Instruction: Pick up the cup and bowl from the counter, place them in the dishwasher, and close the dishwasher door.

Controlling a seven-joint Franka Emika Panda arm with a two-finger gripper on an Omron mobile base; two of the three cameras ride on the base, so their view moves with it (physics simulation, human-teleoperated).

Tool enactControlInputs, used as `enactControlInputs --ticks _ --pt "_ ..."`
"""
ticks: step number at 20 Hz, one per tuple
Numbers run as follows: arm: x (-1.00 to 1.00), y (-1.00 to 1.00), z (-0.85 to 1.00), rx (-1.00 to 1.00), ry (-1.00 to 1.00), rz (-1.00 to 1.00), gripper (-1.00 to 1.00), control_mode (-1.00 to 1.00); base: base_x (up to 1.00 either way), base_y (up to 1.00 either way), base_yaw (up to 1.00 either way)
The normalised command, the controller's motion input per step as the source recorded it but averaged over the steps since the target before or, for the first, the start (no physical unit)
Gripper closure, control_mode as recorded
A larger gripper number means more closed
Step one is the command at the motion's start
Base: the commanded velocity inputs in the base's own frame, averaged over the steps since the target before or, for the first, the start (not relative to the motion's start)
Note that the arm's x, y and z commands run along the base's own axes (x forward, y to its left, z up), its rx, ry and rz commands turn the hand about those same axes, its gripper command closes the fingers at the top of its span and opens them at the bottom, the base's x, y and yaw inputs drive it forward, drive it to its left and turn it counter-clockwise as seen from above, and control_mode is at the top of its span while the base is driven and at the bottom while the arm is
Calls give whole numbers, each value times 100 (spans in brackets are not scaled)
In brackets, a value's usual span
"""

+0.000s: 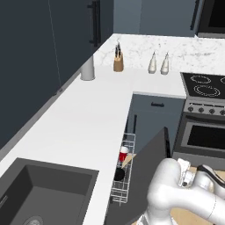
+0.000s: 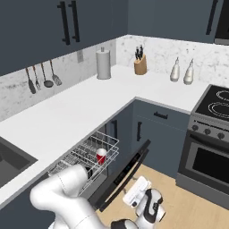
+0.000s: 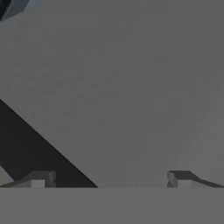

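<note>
My gripper (image 3: 109, 179) is spread wide and empty, close against the half-raised dishwasher door (image 1: 147, 169). The red cup (image 2: 101, 155) and black bowl (image 1: 119, 174) sit in the pulled-out wire rack (image 2: 85, 156) — below the counter's (image 1: 79, 123) front edge.

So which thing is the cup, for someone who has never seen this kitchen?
Find the open dishwasher under the white counter, left of the steel oven. Its wire rack is pulled out, and the cup stands in it. It is small, red and pale-rimmed; the black bowl beside it is low and dark.
</note>
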Motion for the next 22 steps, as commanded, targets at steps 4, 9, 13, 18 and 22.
enactControlInputs --ticks 4,9,13,18,22 --pt "0 100 -18 13 -4 6 -100 -100 0 0 0" --pt "-23 100 51 18 -9 12 -100 -100 0 0 0" --pt "-49 99 100 3 -14 10 -100 -100 0 0 0" --pt "-57 76 100 -16 -4 1 -100 -100 0 0 0" --pt "-21 74 100 -26 4 2 -100 -100 0 0 0"
